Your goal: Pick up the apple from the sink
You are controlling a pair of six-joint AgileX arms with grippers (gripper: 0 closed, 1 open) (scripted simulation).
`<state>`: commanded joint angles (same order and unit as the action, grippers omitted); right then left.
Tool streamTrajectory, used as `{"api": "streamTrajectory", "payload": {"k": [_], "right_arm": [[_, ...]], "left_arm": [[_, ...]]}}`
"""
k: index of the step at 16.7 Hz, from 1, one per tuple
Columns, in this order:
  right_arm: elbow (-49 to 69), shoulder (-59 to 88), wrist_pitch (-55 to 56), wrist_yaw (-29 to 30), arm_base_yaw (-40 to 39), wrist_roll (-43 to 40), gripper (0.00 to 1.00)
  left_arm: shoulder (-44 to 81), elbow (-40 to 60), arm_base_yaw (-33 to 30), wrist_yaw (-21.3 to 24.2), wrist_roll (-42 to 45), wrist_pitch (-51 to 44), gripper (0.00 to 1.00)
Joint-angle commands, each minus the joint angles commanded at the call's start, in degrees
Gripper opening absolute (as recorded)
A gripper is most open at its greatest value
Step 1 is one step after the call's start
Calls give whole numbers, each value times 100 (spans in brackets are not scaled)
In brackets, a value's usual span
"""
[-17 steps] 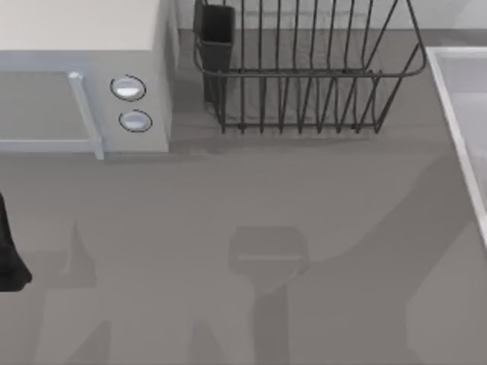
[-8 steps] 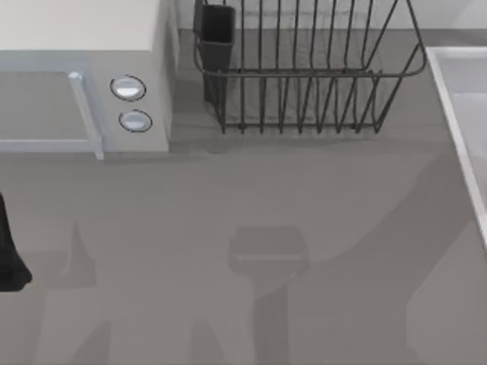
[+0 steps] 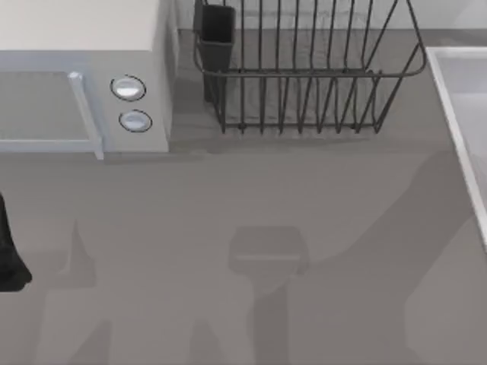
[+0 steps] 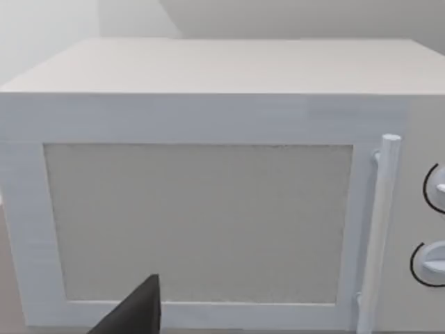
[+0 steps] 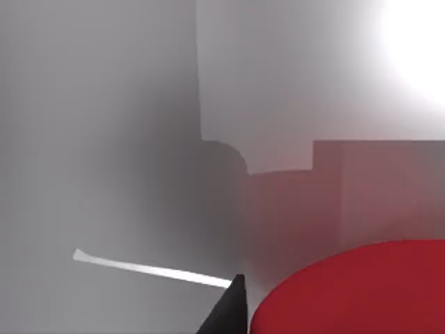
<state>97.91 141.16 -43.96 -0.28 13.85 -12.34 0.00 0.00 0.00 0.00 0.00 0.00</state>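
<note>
The apple (image 5: 354, 289) lies in the sink (image 5: 125, 139), right beside a black fingertip (image 5: 229, 313) of the right pincer; whether that pincer is spread, I cannot tell; the left arm (image 3: 9, 255) sits at the counter's (image 3: 228, 198) left edge, facing the microwave (image 4: 201, 209); no writing is readable.

Grey table (image 3: 228, 205) across most of the top view, crossed by soft darker shadows. White microwave (image 3: 84, 76) with two round knobs at upper left. Dark wire rack (image 3: 304, 76) at upper centre, a black cup (image 3: 217, 34) at its left end. Pale wall (image 4: 49, 28) behind.
</note>
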Motion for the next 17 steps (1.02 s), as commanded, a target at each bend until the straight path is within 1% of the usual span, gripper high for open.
{"api": "streamTrajectory", "payload": {"k": [2, 4, 10, 12, 15, 17], "right_arm": [[436, -8, -438, -1, 7, -7, 0], [1067, -45, -1113, -2, 14, -14, 0], [3323, -309, -3815, -6, 27, -30, 0], [3947, -422, -4517, -7, 28, -32, 0], [4529, -564, -5115, -8, 26, -31, 0], [4620, -593, -5208, -8, 25, -31, 0]], "left_arm": [[0, 0, 0, 0, 0, 0, 100], [0, 0, 0, 0, 0, 0, 100], [0, 0, 0, 0, 0, 0, 100], [0, 0, 0, 0, 0, 0, 100], [0, 0, 0, 0, 0, 0, 100], [0, 0, 0, 0, 0, 0, 100]]}}
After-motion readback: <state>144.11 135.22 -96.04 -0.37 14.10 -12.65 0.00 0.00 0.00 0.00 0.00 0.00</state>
